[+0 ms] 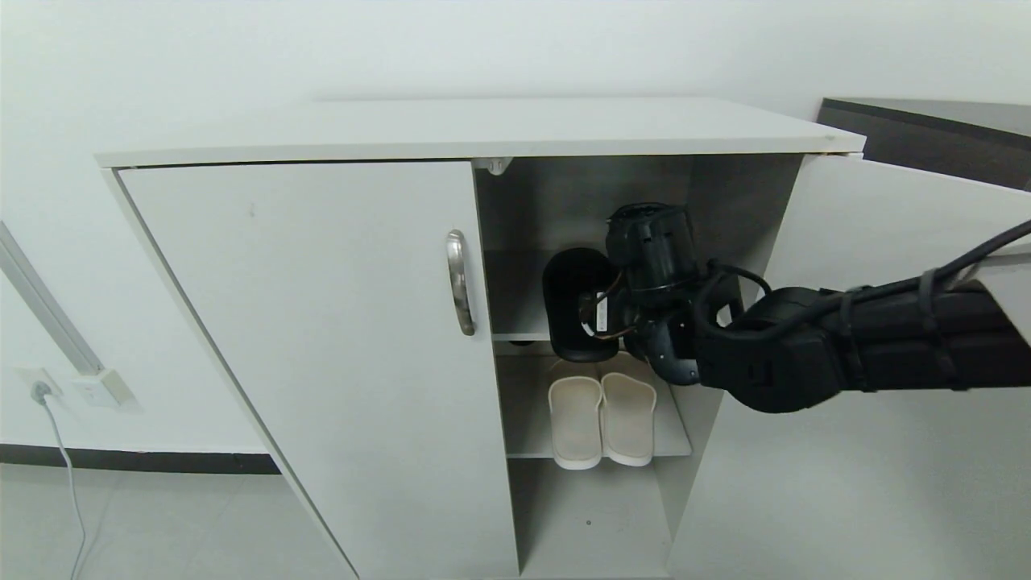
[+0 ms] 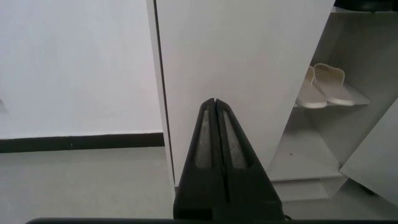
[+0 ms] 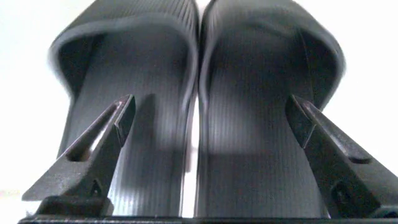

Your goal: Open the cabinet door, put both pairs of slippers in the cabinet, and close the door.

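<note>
Black slippers (image 3: 199,124) between right tool's open fingers, cabinet (image 1: 306,322) open

White dominates here: the cabinet (image 1: 306,322) is plain white outside, its door unpatterned, while the open compartment reads as shadowed grey within. The door's handle (image 1: 459,282) is brushed silver. One pair, the cream slippers (image 1: 600,419), is an even off-white (a shade warmer than the cabinet itself). The black slippers (image 1: 572,306) are solid black, their footbeds marked by fine lengthwise ribbing. The right gripper (image 3: 211,102) is matt black. The left gripper (image 2: 214,102) is black too, with lighter grey pads (image 2: 204,143). The wall (image 1: 161,64) is white, edged by a black skirting band (image 1: 137,461) above a pale grey floor (image 1: 161,524).
</note>
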Controlling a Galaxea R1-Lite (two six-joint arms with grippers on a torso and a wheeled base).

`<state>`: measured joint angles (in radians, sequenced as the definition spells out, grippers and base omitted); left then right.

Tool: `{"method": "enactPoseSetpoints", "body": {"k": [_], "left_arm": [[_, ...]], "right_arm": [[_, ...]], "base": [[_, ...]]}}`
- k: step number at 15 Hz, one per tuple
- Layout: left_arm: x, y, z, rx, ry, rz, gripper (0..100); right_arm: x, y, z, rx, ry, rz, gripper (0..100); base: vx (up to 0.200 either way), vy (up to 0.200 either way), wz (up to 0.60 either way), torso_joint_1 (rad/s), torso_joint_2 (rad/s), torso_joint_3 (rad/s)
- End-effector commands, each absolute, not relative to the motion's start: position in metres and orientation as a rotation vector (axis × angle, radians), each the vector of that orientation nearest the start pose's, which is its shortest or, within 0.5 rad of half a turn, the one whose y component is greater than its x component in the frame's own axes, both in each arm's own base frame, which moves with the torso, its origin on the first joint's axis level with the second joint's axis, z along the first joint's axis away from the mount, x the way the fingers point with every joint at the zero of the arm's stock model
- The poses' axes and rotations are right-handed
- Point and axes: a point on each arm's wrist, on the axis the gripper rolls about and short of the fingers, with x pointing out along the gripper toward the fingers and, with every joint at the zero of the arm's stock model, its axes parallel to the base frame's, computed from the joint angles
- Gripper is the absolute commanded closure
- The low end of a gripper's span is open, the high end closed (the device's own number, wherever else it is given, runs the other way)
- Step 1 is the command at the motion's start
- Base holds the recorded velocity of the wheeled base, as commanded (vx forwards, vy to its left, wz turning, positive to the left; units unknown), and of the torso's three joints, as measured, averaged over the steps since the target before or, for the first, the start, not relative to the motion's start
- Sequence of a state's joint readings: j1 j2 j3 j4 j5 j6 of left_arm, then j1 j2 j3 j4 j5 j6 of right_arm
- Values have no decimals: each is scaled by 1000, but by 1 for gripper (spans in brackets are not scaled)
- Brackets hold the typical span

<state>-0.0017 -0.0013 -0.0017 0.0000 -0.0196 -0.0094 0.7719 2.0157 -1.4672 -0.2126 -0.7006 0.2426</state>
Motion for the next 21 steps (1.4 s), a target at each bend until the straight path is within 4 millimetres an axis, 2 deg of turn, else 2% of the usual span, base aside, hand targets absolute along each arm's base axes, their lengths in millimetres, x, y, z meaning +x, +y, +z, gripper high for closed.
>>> {"method": "enactPoseSetpoints", "body": {"k": [1, 3, 5, 9, 10, 21], "left_arm": [[-23, 0, 76, -9, -1, -21, 100], [-23, 0, 76, -9, -1, -23, 100], [-23, 0, 76, -8, -1, -23, 100], [-23, 0, 76, -8, -1, -23, 100], [-23, 0, 76, -8, -1, -23, 100], [-23, -1, 76, -5, -1, -26, 100]], "right_arm": [[270, 264, 229, 30, 237, 86, 0], [247, 255, 226, 38, 239, 151, 0], [222, 250, 221, 72, 222, 312, 0], [211, 247, 193, 58, 190, 403, 0], [209, 247, 190, 62, 185, 411, 100], [206, 246, 188, 52, 179, 414, 100]], "base": [[0, 0, 0, 0, 0, 0], [0, 0, 0, 0, 0, 0], [0, 0, 0, 0, 0, 0], [0, 0, 0, 0, 0, 0], [0, 0, 0, 0, 0, 0], [0, 0, 0, 0, 0, 0]]}}
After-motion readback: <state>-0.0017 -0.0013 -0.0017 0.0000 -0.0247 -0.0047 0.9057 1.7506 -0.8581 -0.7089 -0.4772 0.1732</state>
